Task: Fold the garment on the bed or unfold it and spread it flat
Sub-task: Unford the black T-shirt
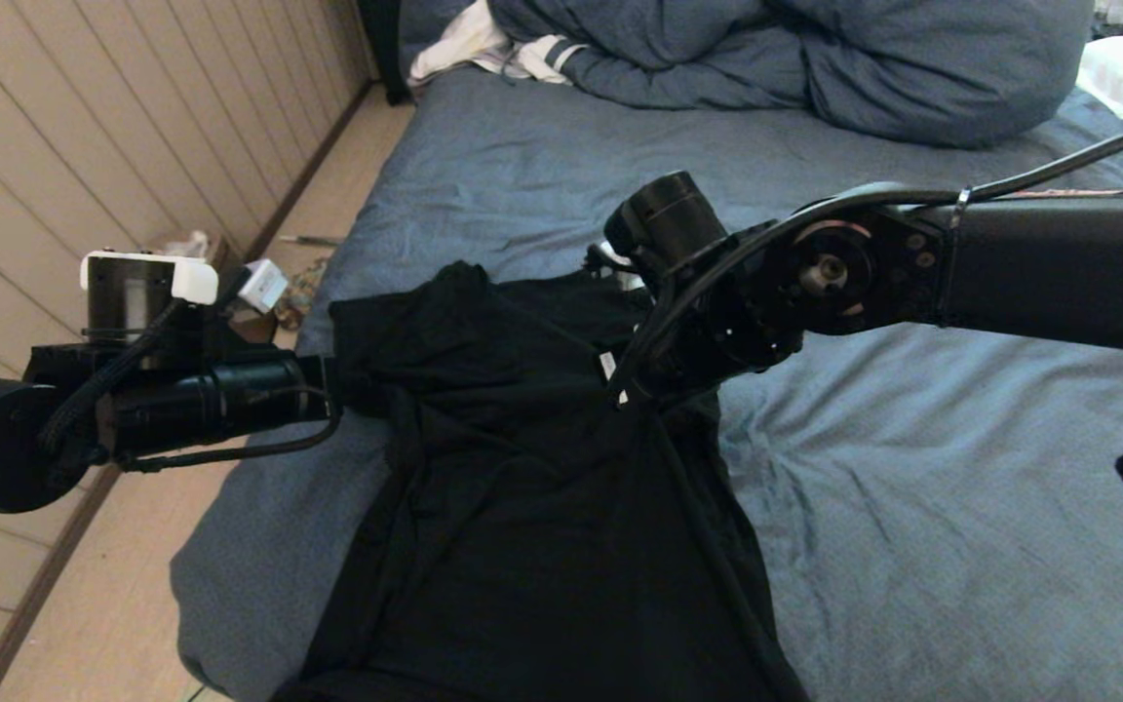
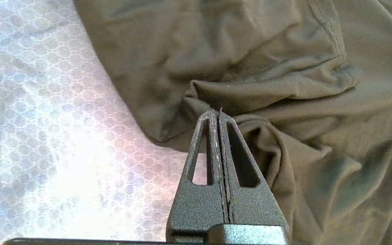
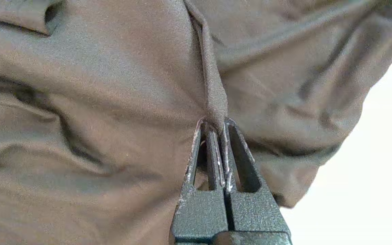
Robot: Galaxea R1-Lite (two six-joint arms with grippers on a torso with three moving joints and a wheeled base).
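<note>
Both my claws are clamped on the shirt (image 1: 522, 468): left gripper (image 2: 218, 114) and right gripper (image 3: 216, 124) pinch opposite sides across its width.

Our left arm reaches in level from the left, its left gripper (image 2: 218, 114) pressed fully closed with the fingertips pinching a fold of the garment (image 1: 522, 468). Our right arm stretches across from the right with the wrist bent downward, and its right gripper (image 3: 216, 124) is clamped tight on a ridge of the same cloth.
</note>
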